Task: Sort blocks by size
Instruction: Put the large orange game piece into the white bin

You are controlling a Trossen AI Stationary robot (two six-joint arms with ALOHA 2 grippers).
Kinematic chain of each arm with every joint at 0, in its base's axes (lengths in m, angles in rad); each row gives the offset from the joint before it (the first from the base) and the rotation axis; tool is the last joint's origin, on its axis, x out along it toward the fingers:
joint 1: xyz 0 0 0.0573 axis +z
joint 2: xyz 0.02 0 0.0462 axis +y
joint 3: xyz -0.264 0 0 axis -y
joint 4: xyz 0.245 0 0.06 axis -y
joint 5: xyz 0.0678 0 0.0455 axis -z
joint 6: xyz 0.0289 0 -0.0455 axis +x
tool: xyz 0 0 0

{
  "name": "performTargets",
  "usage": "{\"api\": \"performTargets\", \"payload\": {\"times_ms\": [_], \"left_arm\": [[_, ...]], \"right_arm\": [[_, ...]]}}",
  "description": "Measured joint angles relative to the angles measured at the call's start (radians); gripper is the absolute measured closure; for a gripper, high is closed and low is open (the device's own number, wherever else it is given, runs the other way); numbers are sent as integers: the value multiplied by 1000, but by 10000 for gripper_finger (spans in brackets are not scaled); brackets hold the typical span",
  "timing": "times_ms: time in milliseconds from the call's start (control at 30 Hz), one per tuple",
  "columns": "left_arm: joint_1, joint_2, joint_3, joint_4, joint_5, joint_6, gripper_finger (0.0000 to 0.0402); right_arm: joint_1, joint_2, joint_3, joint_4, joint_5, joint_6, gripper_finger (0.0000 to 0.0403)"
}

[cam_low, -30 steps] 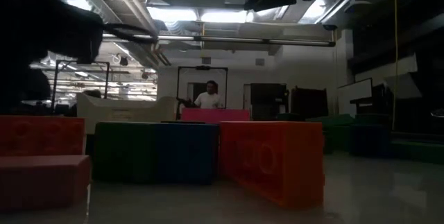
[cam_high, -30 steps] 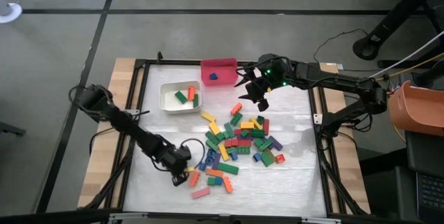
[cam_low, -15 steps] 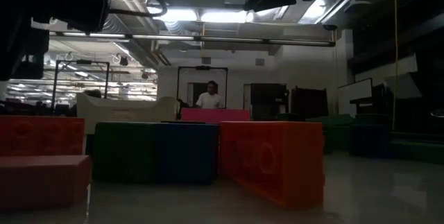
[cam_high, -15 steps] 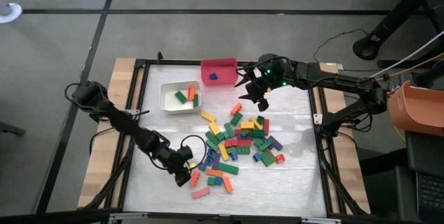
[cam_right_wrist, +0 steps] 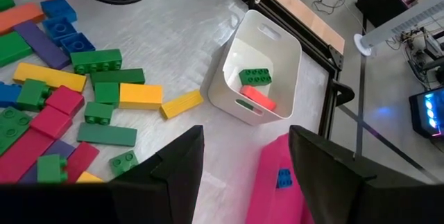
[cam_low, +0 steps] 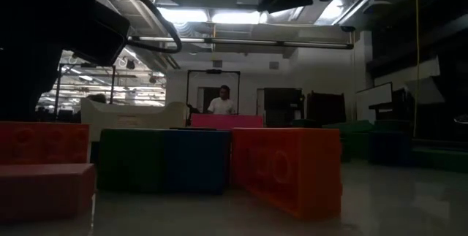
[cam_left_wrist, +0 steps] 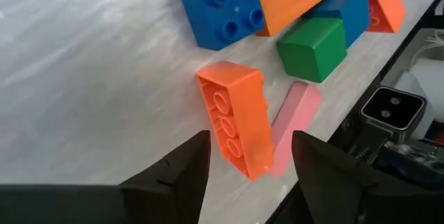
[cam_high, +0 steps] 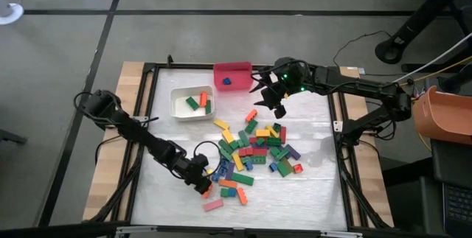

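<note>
The blocks lie in a loose many-coloured pile at the table's middle. An orange brick lies on its side at the pile's near left edge, with a pink bar beside it. My left gripper is open just short of this brick, one finger on either side of its near end, and I see no contact. My right gripper hangs open above the table beside the red bin, with nothing between its fingers.
A white bin at the far left holds green and orange blocks; the red bin holds one blue block. In the left wrist view a blue brick and a green brick lie just past the orange one. A person stands far behind the table.
My left gripper has rolled about its own axis beside the orange brick and edged slightly toward the pile; its fingers stand wider apart than a second ago. The orange brick lies where it was. My right arm has kept still.
</note>
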Motion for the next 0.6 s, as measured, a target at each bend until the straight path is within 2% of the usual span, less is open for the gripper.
{"api": "performTargets", "payload": {"times_ms": [600], "left_arm": [[2, 96, 1, 84, 2, 7, 210]], "right_arm": [[0, 0, 0, -36, 0, 0, 194]]}}
